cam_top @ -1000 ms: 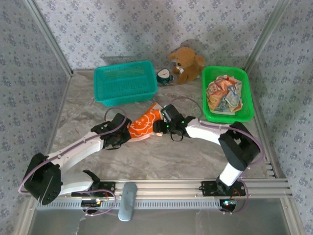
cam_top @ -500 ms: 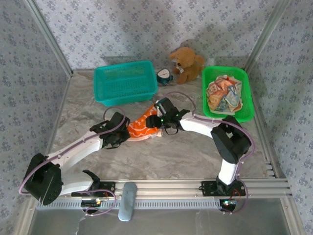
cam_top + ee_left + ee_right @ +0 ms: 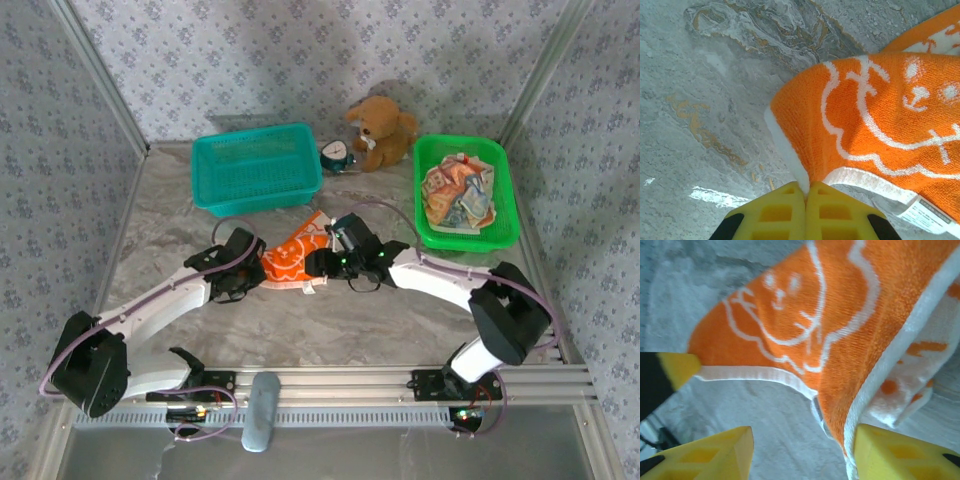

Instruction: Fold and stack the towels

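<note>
Left wrist view: the left gripper (image 3: 806,187) is clamped on a white-hemmed corner of the orange towel (image 3: 880,115). A white tag (image 3: 929,214) beside it bears print too small to read. Opposite, the right gripper (image 3: 800,445) gapes wide over the towel's other edge. Both arms reach low, meeting at the middle of the desk (image 3: 380,320), where the towel lies.

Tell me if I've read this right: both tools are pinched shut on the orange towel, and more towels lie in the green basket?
Not quite. Only the left tool is pinched shut on the orange towel; the right wrist view shows the right tool open, fingers spread apart. More towels do lie in the green basket.
</note>
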You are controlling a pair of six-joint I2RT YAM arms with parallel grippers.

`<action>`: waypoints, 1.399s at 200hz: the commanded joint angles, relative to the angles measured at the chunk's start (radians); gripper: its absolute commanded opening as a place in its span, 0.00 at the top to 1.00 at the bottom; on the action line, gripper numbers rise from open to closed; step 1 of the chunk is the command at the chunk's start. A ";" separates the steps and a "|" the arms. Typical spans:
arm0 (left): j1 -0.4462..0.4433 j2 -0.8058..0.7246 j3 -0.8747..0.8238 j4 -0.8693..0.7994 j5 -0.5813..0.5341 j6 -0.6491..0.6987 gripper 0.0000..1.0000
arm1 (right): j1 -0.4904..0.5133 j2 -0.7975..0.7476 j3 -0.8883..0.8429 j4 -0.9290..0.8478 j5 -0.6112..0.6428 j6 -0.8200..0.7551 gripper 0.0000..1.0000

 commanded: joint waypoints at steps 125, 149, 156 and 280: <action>0.003 0.044 0.014 0.004 0.031 0.032 1.00 | 0.006 0.074 -0.177 0.137 0.188 0.059 0.64; 0.005 0.040 0.014 -0.001 0.032 0.031 1.00 | -0.015 0.110 -0.177 0.184 0.157 0.069 0.64; 0.004 0.040 0.014 -0.002 0.031 0.030 1.00 | -0.019 0.121 -0.176 0.194 0.152 0.069 0.64; 0.003 0.013 0.033 -0.025 0.025 0.020 1.00 | -0.038 0.052 -0.158 0.098 0.132 0.032 1.00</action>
